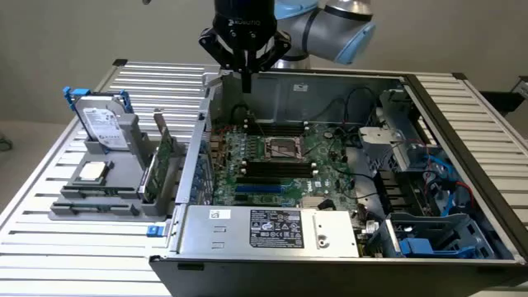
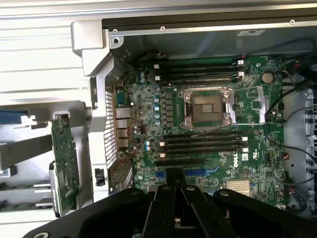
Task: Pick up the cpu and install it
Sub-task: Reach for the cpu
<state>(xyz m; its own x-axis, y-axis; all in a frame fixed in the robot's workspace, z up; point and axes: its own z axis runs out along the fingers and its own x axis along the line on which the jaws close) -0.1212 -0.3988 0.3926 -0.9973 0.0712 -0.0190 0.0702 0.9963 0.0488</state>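
The cpu, a small silvery square chip, lies flat on the grey holder at the exterior view's left, outside the computer case. My gripper hangs high above the motherboard inside the case, far from the cpu, with its two dark fingers pressed together and nothing between them. The open metal-framed socket sits bare in the middle of the green motherboard. In the wrist view, the socket lies beyond my gripper.
A labelled silver hard drive stands upright behind the cpu on the same holder. Green cards stand on edge beside the case wall. The power supply, cables and drive bays crowd the case's front and right.
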